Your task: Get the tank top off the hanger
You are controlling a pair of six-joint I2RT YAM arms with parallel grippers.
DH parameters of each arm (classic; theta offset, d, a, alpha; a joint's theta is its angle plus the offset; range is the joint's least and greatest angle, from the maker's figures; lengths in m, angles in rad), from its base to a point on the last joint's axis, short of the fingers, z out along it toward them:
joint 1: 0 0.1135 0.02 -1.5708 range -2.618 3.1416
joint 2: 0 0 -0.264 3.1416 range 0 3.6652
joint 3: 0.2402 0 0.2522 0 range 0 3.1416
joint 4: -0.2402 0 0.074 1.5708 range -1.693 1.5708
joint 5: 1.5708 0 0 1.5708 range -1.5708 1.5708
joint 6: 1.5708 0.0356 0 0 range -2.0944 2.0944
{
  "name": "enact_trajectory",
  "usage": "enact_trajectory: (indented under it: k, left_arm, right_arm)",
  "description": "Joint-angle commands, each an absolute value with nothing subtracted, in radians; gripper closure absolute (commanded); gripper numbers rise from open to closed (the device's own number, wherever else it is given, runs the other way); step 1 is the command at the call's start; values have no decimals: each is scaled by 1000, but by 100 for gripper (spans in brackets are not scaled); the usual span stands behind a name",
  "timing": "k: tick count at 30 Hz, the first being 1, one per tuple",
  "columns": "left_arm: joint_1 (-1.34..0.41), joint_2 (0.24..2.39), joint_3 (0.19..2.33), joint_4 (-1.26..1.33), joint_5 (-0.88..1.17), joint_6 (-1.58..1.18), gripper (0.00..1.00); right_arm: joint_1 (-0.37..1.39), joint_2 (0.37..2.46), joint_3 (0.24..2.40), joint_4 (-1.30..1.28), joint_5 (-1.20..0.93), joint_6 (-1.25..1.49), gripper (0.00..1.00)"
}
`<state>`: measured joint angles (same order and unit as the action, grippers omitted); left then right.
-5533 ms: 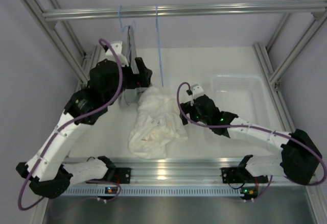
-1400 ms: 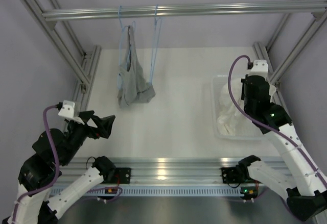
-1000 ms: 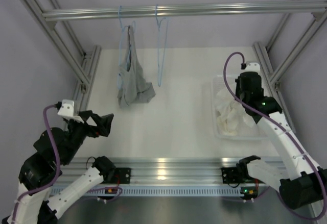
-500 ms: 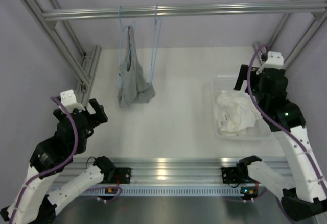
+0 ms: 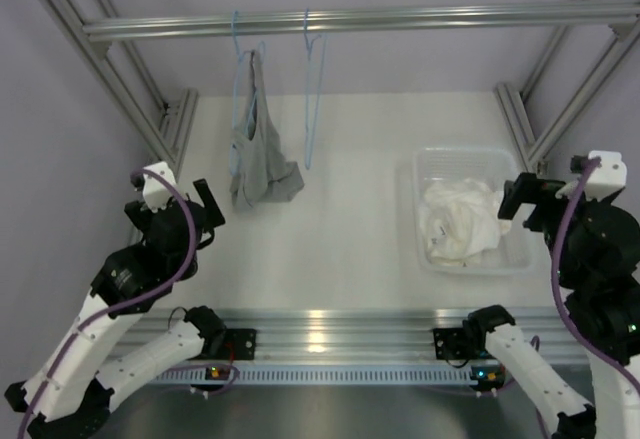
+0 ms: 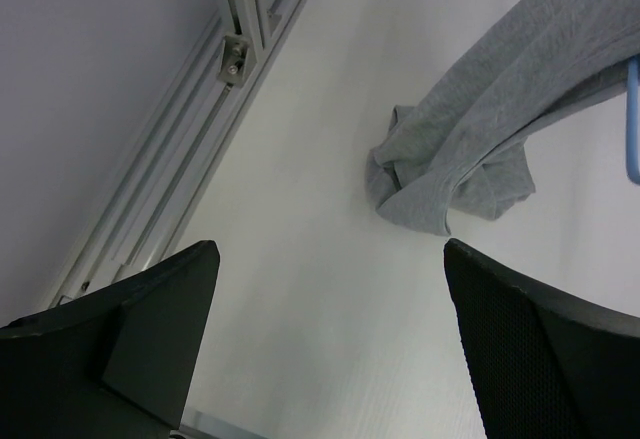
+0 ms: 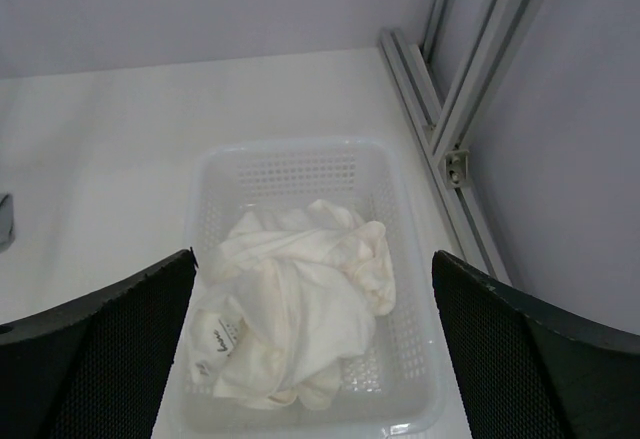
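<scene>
The left gripper (image 6: 328, 259) has its fingers (image 6: 150, 319) spread wide with nothing between them. It is raised over the bare white table (image 6: 300, 289) near the left frame rail, and the crumpled hem of the grey tank top (image 6: 480, 139) lies ahead of it. The right gripper (image 7: 312, 259) is also spread wide and empty, held above the clear plastic basket (image 7: 290, 151) at the table's right side. The tank top (image 7: 300, 309) lies bunched inside that basket, touching its floor and walls, well apart from the hanger (image 5: 313, 99). The hanger hangs bare from the overhead bar (image 5: 400, 19), just beside a second blue hanger (image 5: 237, 79) that carries the grey tank top.
</scene>
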<state>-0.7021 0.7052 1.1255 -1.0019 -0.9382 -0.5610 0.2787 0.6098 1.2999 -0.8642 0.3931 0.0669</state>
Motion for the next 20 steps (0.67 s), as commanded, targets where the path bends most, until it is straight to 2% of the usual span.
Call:
enact_trajectory:
  k: [1, 7, 14, 20]
  left_arm:
    - [-706, 597, 1036, -931, -966, -508, 1]
    - [-695, 535, 979, -868, -928, -494, 1]
    - [-585, 531, 953, -844, -835, -491, 1]
    - [-578, 525, 945, -825, -813, -468, 1]
  right_arm:
    - [276, 473, 1295, -953, 428, 46, 1]
    - [287, 381, 1273, -965, 423, 51, 1]
    - [290, 403, 1241, -931, 411, 60, 1]
    - [288, 419, 1213, -907, 426, 69, 1]
